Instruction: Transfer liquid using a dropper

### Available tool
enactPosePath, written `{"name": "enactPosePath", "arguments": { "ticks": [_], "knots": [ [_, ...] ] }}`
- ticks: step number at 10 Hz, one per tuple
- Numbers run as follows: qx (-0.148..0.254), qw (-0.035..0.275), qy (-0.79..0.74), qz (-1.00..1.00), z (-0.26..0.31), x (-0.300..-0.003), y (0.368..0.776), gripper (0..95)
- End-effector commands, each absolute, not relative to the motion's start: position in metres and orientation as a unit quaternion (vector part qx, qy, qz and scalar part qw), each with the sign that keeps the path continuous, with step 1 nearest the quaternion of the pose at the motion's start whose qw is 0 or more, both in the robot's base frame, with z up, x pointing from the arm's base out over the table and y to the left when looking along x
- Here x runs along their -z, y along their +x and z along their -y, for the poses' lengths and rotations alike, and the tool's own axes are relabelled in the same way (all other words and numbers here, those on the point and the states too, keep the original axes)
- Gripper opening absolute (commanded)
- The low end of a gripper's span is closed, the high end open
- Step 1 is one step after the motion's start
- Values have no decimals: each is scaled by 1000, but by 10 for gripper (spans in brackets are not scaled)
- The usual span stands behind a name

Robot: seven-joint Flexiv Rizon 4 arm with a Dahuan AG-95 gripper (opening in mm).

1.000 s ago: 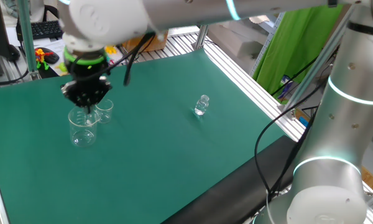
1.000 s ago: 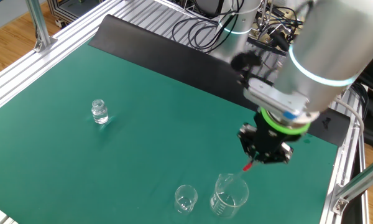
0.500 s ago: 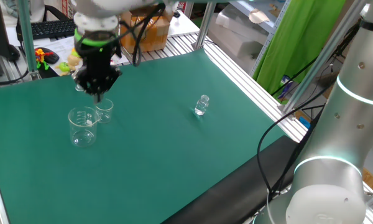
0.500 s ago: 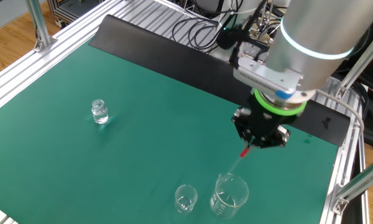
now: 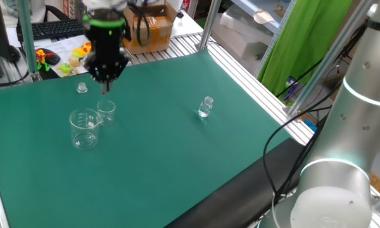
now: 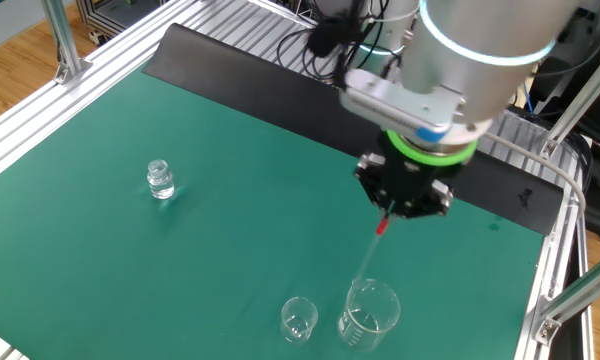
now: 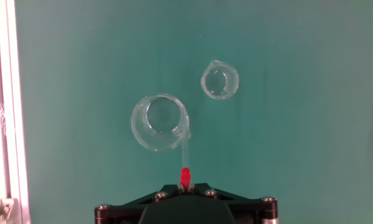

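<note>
Pinching the dropper [image 6: 379, 232] by its red end, pincer [image 6: 400, 205] clamped tight, pointing straight down. Hanging in the air above the larger beaker [image 6: 368, 312], with the smaller beaker [image 6: 299, 321] just beside.

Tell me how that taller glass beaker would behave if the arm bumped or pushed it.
The taller beaker looks like thin clear glass, so it is probably light and breakable. It stands upright on a flat base on the green mat, so a low push would likely slide it, while a knock near the rim might tip it. The smaller beaker stands close beside it, so they could clink.
</note>
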State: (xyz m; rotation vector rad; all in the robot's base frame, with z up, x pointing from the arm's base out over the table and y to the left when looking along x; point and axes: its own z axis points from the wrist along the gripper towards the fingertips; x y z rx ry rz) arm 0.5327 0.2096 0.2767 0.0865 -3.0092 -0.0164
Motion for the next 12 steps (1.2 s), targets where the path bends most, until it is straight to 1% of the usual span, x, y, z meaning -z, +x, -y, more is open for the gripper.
{"name": "enactPosePath", "arguments": {
  "ticks": [1,4,9,12],
  "knots": [
    [5,62,39,997,-197,-288,525,0],
    [-4,61,53,997,-182,-293,534,0],
    [2,46,75,996,-129,-264,543,0],
    [4,44,82,996,-112,-254,541,0]
  ]
}}
